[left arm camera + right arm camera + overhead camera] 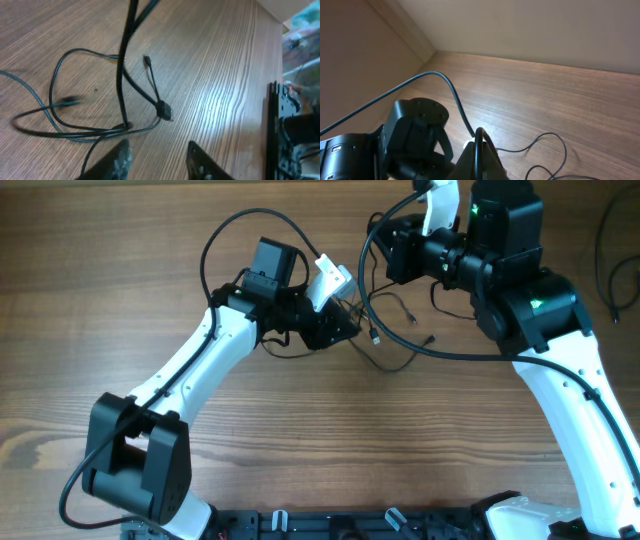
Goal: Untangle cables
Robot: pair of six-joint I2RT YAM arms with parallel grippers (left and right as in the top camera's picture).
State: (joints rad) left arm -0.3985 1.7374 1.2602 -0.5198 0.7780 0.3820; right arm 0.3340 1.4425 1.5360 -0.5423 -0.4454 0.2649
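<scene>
- Overhead view: thin black cables with small plugs (376, 335) lie loose on the brown wooden table (150, 240). They are just beyond the tip of the left pincer (345, 323), off to the robot's right of it. The right pincer (382, 246) hangs nearer the far edge, so the left arm looks the closer one to the heap
- Left wrist view: the left pincer (157, 162) is released, its two fingers (120, 157) parted with nothing between them. The cables sprawl ahead and to the picture's left, most strands running crosswise to the reach. The spot where several cross (125, 127) sits just ahead of the greyer finger, not touching it, and a forked plug joint (164, 111) lies straight ahead. A thicker black strand (121, 65) climbs out of the top of the frame; whether it is a task wire or an arm's own lead cannot be told
- Right wrist view: the right pincer (480, 150) is clenched, and whether a wire is nipped in it cannot be told. Thin loops of the cables (550, 133) lie on the table beyond and to its right, apart from the tip. The next move probably turns on that crossing just ahead of the left pincer
</scene>
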